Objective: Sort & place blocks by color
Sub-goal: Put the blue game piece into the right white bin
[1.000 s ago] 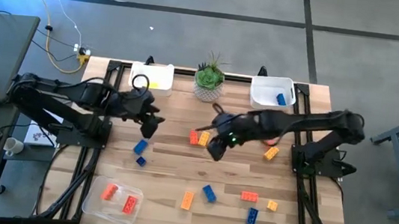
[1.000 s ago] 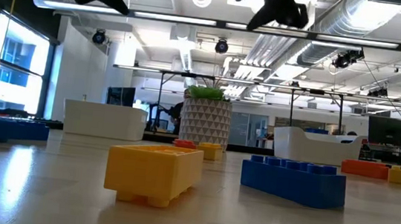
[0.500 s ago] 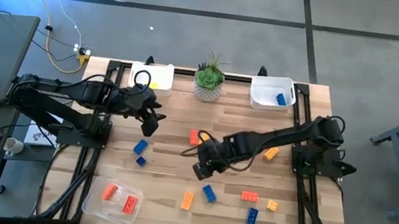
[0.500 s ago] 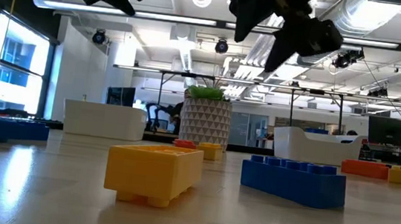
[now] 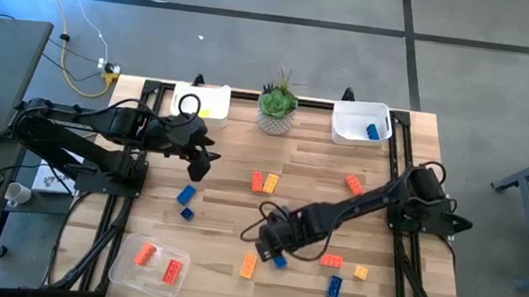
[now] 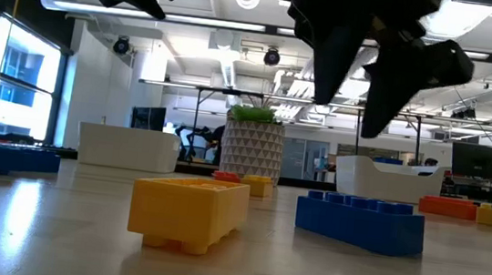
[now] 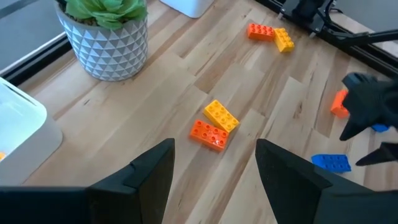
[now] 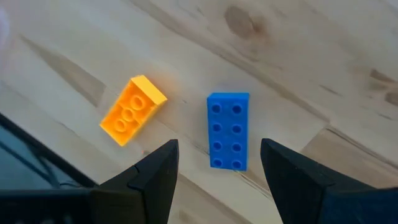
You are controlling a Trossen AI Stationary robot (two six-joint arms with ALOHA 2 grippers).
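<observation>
The right pincer [image 5: 272, 241] hung low over the front middle of the bench [image 5: 227, 214], its fingers spread apart and holding nothing, directly above a blue brick [image 8: 227, 130] lying flat on the wood. A yellow-orange brick [image 8: 132, 110] lay just beside that blue one, apart from it. The left pincer [image 5: 199, 164] waited above the left half of the bench, fingers open and empty too. The other blocks were scattered: a red-orange and yellow-orange pair [image 5: 264, 181] touching near the middle, two blue ones [image 5: 185, 196] left of centre, more near the front right. A clear tray [image 5: 148, 266] at the front left corner held two red-orange bricks; the white bin [image 5: 361, 123] at the back right held a blue one, and a potted plant [image 5: 276, 105] stood at the back edge.
</observation>
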